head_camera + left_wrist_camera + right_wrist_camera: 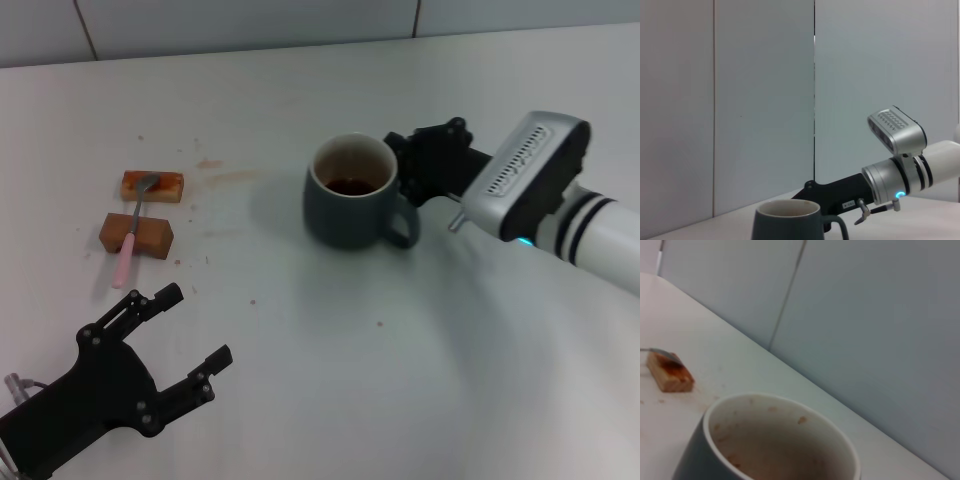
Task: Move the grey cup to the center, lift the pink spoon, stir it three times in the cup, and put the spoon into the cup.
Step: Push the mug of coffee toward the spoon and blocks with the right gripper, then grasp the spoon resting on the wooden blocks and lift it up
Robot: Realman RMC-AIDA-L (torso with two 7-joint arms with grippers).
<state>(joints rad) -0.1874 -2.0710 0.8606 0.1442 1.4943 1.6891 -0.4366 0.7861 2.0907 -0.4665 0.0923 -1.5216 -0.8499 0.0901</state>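
- Presently the grey cup (pixel 353 194) stands upright near the middle of the white table (pixel 420 380), handle toward the robot's right, brown liquid at its bottom.
- The right gripper (pixel 425 165) sits just beside the cup on its far right side; its fingers are clamped shut; whether they are touching the cup cannot be told.
- The left gripper (pixel 185 335) hovers low at the near left with its fingers spread and nothing in them.
- The pink spoon (pixel 134 228) lies well apart from the cup on the left, propped across two brown blocks (pixel 137 234), its metal bowl on the farther block and its handle end in the air past the nearer block.
- Risk: if the right gripper pulls away while snagging the handle, the cup may drag or tip and spill.
- Risk: the spoon is slim and rests on loose blocks; a poorly aimed grasp may knock it off or shift the blocks.
- Risk: a short spoon stirred hard may strike the cup wall and nudge the cup off centre.
- Surface: matte white, with reddish-brown smears and crumbs near the blocks.
- Room: pale panelled wall (pixel 250 20) behind the table.
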